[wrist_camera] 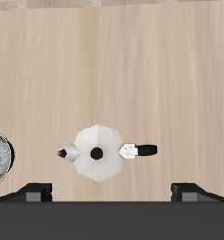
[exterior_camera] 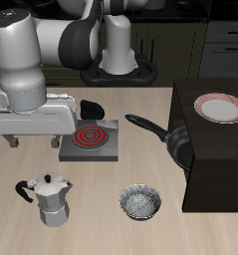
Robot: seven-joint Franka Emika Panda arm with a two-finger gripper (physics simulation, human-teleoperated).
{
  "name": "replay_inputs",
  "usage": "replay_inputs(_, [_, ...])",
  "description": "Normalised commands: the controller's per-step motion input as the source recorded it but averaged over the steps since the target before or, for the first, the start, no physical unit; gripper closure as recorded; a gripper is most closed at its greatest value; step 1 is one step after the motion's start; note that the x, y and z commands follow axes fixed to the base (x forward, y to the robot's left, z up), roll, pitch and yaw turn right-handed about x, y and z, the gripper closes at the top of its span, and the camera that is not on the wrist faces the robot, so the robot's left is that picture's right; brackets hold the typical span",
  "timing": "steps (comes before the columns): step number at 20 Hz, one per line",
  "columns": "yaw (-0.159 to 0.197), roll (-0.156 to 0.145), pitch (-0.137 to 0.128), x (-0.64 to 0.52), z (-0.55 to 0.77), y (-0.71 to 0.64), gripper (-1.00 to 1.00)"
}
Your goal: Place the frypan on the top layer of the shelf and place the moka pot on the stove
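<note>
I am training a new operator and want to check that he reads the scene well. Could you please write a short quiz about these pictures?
1. True or false: the moka pot stands on the table, not on the stove.
2. What lies on top of the shelf? A) a yellow book B) a white plate with a pink rim C) a cup
3. Fill the gap: the jaws of the gripper above the moka pot stand ___.

Key: 1 true; 2 B; 3 open.
</note>
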Motion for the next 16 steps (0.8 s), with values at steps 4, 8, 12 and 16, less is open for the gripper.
replay_inputs(4, [0.059,-0.018,-0.006,0.03,-0.25,0.04,-1.0])
replay_inputs(8, [0.048,0.019,-0.027,-0.07,-0.25,0.15,-1.0])
replay_inputs(12, [0.008,0.011,-0.005,-0.03,-0.16,0.14,-1.0])
replay_inputs(16, [-0.007,-0.008,-0.012,0.0,-0.08,-0.01,-1.0])
